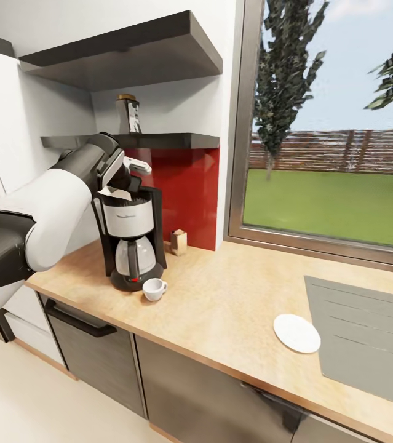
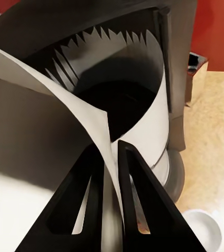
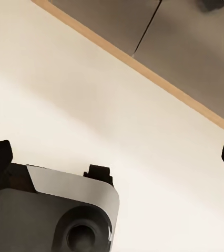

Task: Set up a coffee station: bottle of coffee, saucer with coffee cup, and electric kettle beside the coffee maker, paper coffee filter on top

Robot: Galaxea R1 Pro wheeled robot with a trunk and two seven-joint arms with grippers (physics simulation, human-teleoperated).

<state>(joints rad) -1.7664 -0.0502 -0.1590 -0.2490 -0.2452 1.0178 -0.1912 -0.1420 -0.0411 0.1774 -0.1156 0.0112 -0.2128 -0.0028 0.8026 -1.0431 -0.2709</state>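
Left pincer [image 2: 109,157] nearly closed on paper coffee filter [image 2: 99,123], over top of coffee maker [image 1: 131,237] at far left of desk [image 1: 221,295]. Right pincer [image 3: 114,152] wide apart, holding nothing, above floor [image 3: 91,110]. Coffee cup [image 1: 154,289] just near of maker. Saucer [image 1: 296,333] well right by sink [image 1: 368,338]. Bottle of coffee [image 1: 128,114] on kitchen shelf [image 1: 159,140].

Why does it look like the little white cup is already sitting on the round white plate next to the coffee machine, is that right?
Not quite. The head view shows the small white rounded cup standing on the bare tan wood-look countertop beside the black and silver coffee machine. The flat round white plate lies empty, apart, near the grey steel sink.
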